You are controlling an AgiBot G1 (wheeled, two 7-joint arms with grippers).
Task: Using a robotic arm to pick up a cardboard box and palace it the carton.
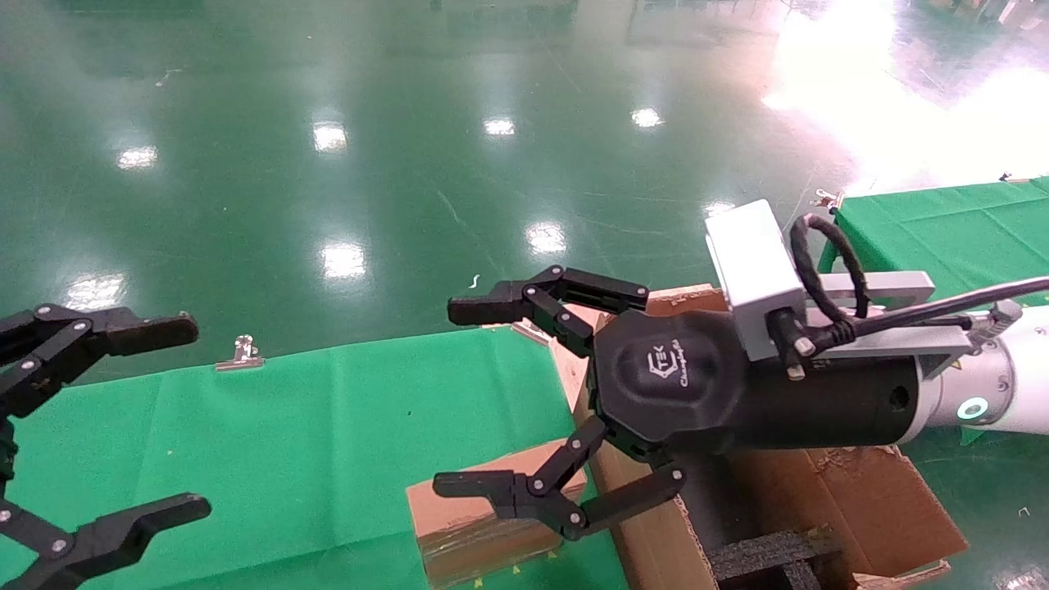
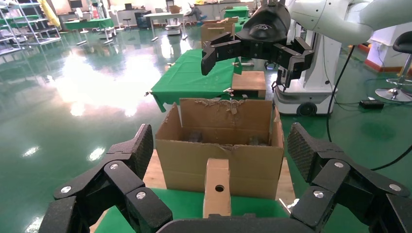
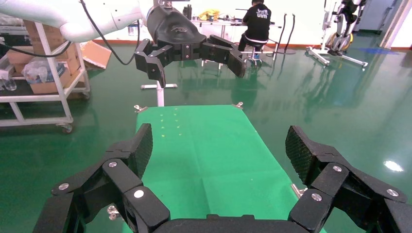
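Hovering with its fingers spread wide and nothing between them, the right gripper [image 1: 459,401] hangs above the near corner of the carton [image 1: 860,492], and the cardboard box [image 1: 459,524] lies on the green table [image 1: 287,459] just under and beside its lower finger, apart from it. The right wrist view shows only green cloth between the pads, so the box is not yet lined up inside the jaw opening.

The main risk is a poor approach. The box stands close to the carton's outer wall, as the head view shows: the cardboard box [image 2: 216,187] sits on edge just short of the carton [image 2: 221,145]. A descent from the gripper's present place could drive one finger onto the carton's torn flap instead of down beside the box, bending the flap or shoving the carton along the table.

A second risk is slip. The box's glossy taped faces may slide out of the pads if the grip lands near an edge, and the box could tip flat or fall off the table's near side.

Black foam inserts [image 1: 762,557] fill part of the carton below the wrist, so a careless drop might leave the box perched on them.

The left gripper [image 1: 98,434] waits well to the side, also spread open and empty.
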